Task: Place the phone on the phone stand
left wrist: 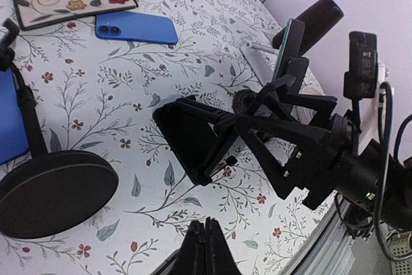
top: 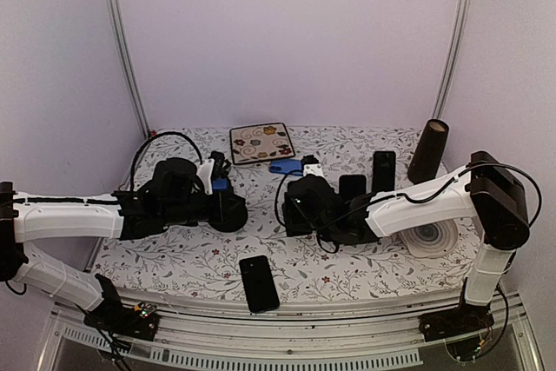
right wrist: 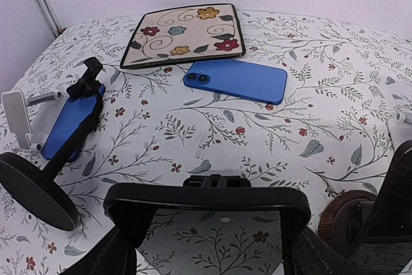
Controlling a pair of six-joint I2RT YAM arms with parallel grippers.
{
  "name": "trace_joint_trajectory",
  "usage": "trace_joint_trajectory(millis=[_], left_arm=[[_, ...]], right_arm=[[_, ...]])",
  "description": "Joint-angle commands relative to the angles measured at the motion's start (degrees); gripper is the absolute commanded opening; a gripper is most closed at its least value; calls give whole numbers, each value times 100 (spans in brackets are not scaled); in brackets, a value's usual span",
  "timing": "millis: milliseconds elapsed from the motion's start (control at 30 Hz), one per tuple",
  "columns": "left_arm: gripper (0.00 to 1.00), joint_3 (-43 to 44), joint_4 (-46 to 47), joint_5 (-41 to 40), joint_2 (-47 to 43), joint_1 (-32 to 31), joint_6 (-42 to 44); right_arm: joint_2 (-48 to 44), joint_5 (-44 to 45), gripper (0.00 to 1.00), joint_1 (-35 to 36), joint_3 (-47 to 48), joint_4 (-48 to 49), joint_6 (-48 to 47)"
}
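My right gripper (right wrist: 206, 230) grips a black phone (right wrist: 206, 199), held crosswise a little above the cloth; its screen mirrors the floral pattern. The left wrist view shows that phone (left wrist: 190, 136) between the right fingers (left wrist: 270, 140). A black phone stand with a round base (right wrist: 32, 188) and a thin pole lies on its side left of it, with a blue phone (right wrist: 69, 127) at its clamp (right wrist: 87, 82). The stand's base (left wrist: 55, 191) lies just left of my left gripper (left wrist: 206, 239), which is shut and empty above the cloth.
A second blue phone (top: 285, 165) lies flat by a floral mat (top: 261, 142). Another black phone (top: 259, 282) lies near the front edge. Two dark phones (top: 382, 171) are behind the right arm, one upright and one lying flat. A black cylinder (top: 428, 151) and a white disc (top: 432, 236) are at the right.
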Motion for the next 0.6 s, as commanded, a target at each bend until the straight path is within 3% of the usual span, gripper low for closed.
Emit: trace_joint_trajectory(millis=[0, 567], left_arm=[[0, -60, 145, 53, 68, 77, 11], [0, -53, 163, 84, 81, 83, 20]], right_arm=[[96, 81, 8, 69, 184, 34, 104], [182, 63, 13, 70, 213, -116, 187]])
